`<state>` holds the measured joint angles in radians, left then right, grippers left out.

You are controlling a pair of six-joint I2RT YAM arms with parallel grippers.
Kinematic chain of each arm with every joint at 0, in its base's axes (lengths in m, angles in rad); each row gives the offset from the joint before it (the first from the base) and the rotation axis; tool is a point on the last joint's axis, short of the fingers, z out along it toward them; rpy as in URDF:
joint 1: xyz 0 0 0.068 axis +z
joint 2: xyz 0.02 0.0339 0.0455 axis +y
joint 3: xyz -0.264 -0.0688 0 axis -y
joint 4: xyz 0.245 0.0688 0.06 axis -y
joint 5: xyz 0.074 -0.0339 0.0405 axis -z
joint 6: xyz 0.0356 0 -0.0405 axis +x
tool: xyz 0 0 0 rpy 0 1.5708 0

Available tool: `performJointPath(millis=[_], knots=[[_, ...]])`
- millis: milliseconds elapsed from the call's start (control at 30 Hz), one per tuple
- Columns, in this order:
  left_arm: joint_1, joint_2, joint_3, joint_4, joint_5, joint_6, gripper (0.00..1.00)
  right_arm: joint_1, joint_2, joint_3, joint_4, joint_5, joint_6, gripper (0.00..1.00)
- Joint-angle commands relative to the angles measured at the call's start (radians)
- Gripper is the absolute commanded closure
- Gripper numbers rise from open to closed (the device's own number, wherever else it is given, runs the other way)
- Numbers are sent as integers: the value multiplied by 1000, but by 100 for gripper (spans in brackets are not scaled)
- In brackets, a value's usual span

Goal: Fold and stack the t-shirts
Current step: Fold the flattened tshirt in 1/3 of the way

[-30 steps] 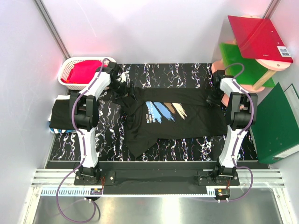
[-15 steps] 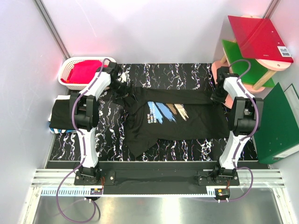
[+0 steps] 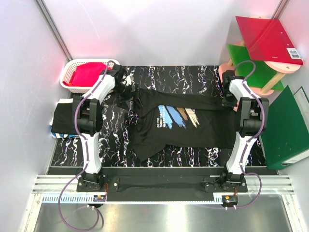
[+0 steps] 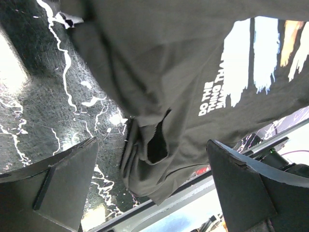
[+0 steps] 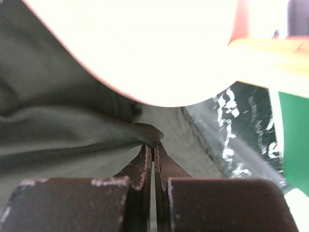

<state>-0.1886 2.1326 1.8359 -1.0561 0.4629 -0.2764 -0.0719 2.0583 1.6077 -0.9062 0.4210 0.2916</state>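
Now, right tool [image 5: 153, 145] tight on an edge of the printed t-shirt [image 3: 183, 126]; left tool [image 4: 154, 169] wide apart, empty above it.

Far-left corner: a white perforated plastic basket [image 3: 72, 65] is set on the black, white-veined tabletop [image 3: 183, 75]; a pink-red cloth [image 3: 89, 73] is held inside. Far right: a flat red folder [image 3: 268, 38] and a green sheet [image 3: 253, 70] are laid on a pale round wooden stand [image 3: 275, 79]. A dark green binder [image 3: 285, 130] is placed nearby.

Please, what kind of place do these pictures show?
Most likely a robot test cell in a laboratory, not a home. Plain white panel walls close in a small black marbled table, the left arm and right arm are bolted by an aluminium rail, and a t-shirt lies spread as practice material.
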Motion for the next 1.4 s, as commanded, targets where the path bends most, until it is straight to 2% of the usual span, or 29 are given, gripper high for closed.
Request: performJointPath(millis=[0,100,133,267,300,467,500,533,567,600,633,833,967,1067,1267,1367], knots=[[-3,-65,-6,1,17,22,1,-32,33,58,30,157,-19,92],[-3,-62,9,-1,25,29,1,-31,22,41,24,119,-19,68],[-3,-60,16,1,26,31,1,-31,-1,23,24,80,-13,44],[-3,-54,55,7,25,28,1,-31,-88,-31,29,-46,6,7],[-3,-47,65,16,23,20,1,-32,-110,-41,32,-68,14,1],[-5,-1,160,93,62,-32,1,-31,-230,-68,49,-238,38,0],[-9,7,167,149,72,-59,3,-31,-242,-66,50,-251,44,0],[-9,16,178,183,109,-75,10,-32,-262,-52,52,-273,52,0],[-9,47,190,211,135,-92,29,-31,-268,-46,55,-289,50,0],[-11,67,206,249,163,-134,95,-32,-277,-29,53,-298,52,0],[-11,93,247,257,186,-161,100,-32,-279,-20,53,-309,57,0],[-46,286,408,288,221,-248,100,-31,-294,14,53,-366,53,0],[-60,332,410,285,198,-274,100,-32,-303,14,52,-406,57,0],[-60,334,393,269,151,-270,100,-31,-308,18,53,-448,61,0],[-60,349,427,121,-29,-199,100,-32,-299,50,59,-585,58,0],[-58,381,477,39,-104,-153,100,-32,-262,84,59,-730,41,0]])
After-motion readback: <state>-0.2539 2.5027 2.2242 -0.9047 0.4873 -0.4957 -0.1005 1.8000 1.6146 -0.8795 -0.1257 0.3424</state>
